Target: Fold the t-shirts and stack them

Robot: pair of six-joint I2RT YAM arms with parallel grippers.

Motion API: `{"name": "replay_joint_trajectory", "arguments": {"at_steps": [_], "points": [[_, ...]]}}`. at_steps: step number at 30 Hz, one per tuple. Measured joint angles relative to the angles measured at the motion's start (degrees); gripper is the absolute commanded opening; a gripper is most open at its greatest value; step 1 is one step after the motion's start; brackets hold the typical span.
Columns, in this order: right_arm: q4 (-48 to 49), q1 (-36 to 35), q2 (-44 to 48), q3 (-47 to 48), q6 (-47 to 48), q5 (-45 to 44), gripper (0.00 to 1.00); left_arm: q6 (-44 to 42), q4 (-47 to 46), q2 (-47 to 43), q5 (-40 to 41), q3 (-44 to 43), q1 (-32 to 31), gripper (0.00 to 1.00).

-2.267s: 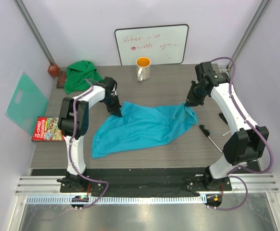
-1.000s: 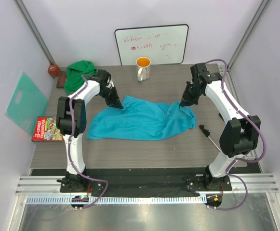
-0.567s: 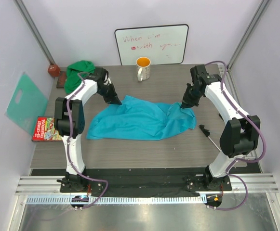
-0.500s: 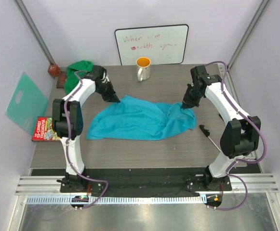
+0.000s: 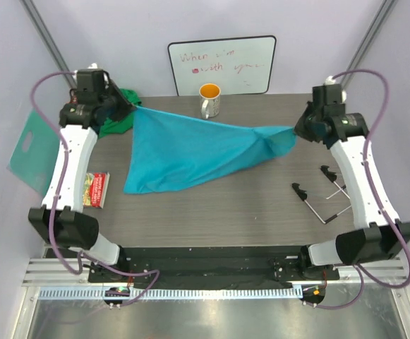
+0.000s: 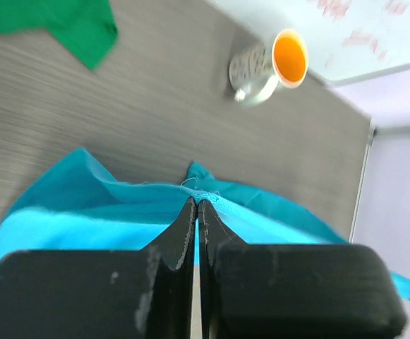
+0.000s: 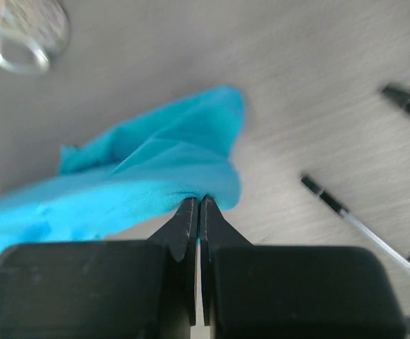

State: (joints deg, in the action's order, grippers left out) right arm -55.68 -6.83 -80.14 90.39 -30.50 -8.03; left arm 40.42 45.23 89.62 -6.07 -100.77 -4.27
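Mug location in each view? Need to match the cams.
Top external: mug at far centre, beyond the blue shirt.
Left wrist: mug upper right.
Right wrist: mug top-left corner, blurred, partly cut off.
Shared landmark: the blue shirt, lower in frame than the mug in all three.

A whiteboard (image 5: 221, 65) with faint red writing leaned upright against the back wall. Just in front of it a white mug (image 5: 209, 101) with an orange inside stood upright on the grey wood-grain table (image 5: 226, 212). A mint-teal plastic sheet (image 5: 32, 145) with a handle hole leaned on the left wall, and a red game box (image 5: 96, 189) lay flat near it at the table's left edge. 2 black-handled metal rods (image 5: 312, 206) lay near each other at the right side
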Motion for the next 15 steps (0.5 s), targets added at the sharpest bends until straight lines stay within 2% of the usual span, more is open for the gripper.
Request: {"name": "replay_joint_trajectory", "arguments": {"at_steps": [8,15], "points": [[1.95,0.92,6.49,12.02,1.77,-3.87,0.01,1.84,5.84,-11.78,8.07,-2.32,1.01,0.00],[2.49,0.81,9.86,17.03,2.23,-0.92,0.01,2.64,9.99,-20.46,12.50,-5.40,0.98,0.00]]}}
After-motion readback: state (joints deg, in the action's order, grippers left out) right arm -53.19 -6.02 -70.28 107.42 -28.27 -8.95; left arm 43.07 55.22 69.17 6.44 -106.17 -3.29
